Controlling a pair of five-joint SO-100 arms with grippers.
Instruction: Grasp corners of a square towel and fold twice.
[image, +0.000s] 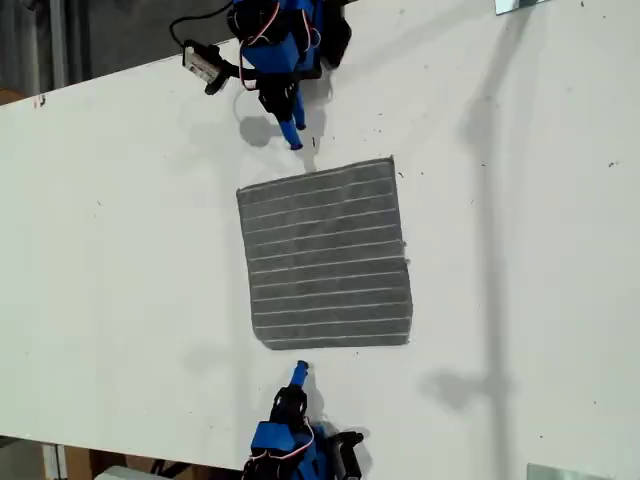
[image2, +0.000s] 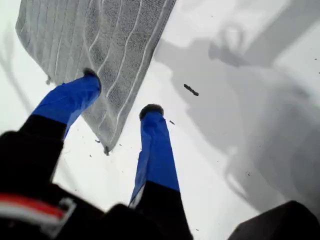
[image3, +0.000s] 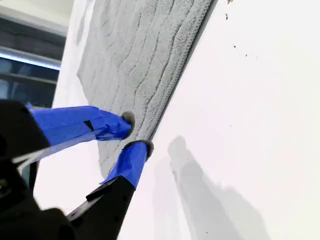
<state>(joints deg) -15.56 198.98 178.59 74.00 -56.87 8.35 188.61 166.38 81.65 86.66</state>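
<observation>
On white table (image: 120, 250), towel (image: 326, 255) flat; first tool (image2: 120, 95) partly open, second tool (image3: 135, 132) nearly closed, both empty.

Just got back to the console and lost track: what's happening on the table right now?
The towel lies flat and unfolded on the white table, between two arms. My first end effector is open, with its jaws short of one towel edge. My second end effector sits at a towel edge, its jaws only slightly apart. Neither has gripped any cloth, so no fold has begun.
</observation>
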